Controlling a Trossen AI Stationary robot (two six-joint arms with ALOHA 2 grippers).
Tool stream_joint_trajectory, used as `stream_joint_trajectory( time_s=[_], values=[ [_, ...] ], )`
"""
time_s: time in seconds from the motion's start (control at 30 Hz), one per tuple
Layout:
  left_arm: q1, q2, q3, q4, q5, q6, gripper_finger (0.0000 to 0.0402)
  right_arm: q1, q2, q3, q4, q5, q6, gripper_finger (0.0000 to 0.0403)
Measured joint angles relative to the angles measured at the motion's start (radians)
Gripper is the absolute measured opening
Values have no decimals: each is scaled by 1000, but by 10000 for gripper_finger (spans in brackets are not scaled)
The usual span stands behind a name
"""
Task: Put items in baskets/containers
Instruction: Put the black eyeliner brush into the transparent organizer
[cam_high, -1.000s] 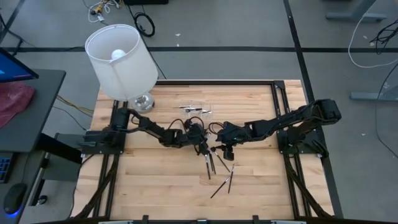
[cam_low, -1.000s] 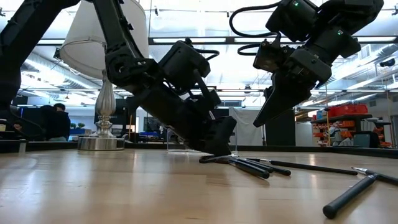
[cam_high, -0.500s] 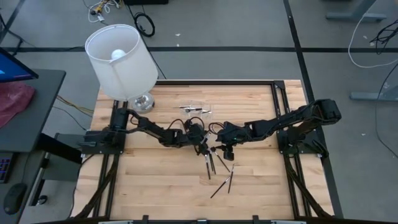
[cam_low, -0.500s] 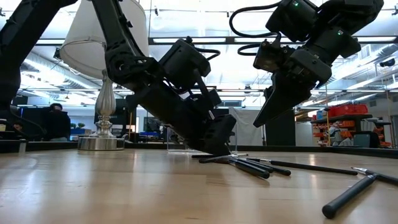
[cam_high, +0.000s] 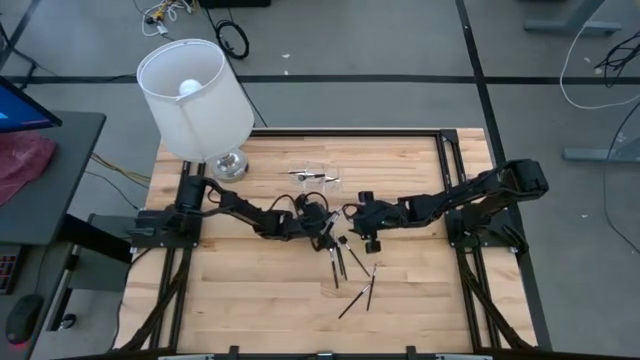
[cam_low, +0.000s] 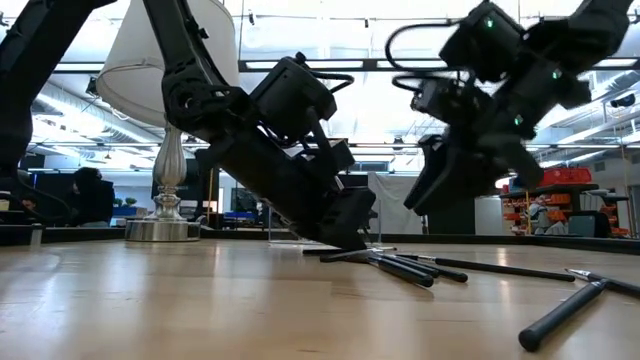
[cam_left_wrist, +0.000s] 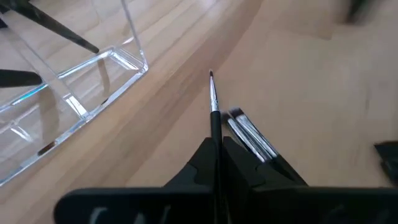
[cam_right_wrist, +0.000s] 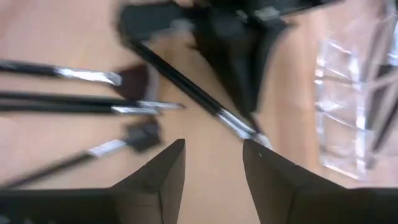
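Note:
My left gripper (cam_high: 323, 233) is shut on one thin dark makeup brush (cam_left_wrist: 214, 112), just left of the brush pile. Several more brushes (cam_high: 342, 262) lie flat on the wooden table at mid-front, and a few (cam_high: 362, 292) lie nearer the front edge. The clear plastic container (cam_high: 316, 177) stands farther back with a few brushes in it; it also shows in the left wrist view (cam_left_wrist: 68, 93). My right gripper (cam_high: 369, 241) hovers open above the pile's right side, its two fingers (cam_right_wrist: 163, 171) apart with nothing between them. My left gripper pinches the thin brush's handle (cam_left_wrist: 215, 138) between its two fingers (cam_left_wrist: 200, 163). The fingers slant down from the table's left. The brush's bristle end (cam_left_wrist: 211, 75) sticks out ahead of them. The brush lies about level, close above the table (cam_low: 330, 250); whether it is clear of it, I cannot tell.
A lamp with a white shade (cam_high: 194, 96) stands on a silver foot (cam_high: 230, 163) at the table's far left corner. Dark frame rails run along the table's edges (cam_high: 445, 160). Bare wood lies in front of the brushes.
My right gripper has rolled about its own axis and dipped a little over the pile, staying open. A thin brush now sticks out level from under my left gripper's fingertips, toward the table's left.

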Motion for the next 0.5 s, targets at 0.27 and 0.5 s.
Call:
stream_joint_trajectory(
  time_s=[0.27, 0.5],
  values=[
    [-5, -15, 0, -5, 3, 18, 14, -128, 58, -68, 208, -64, -96, 165],
    [-5, -16, -1, 14, 4, 21, 16, -210, 182, -67, 356, -210, -120, 165]
  ],
)
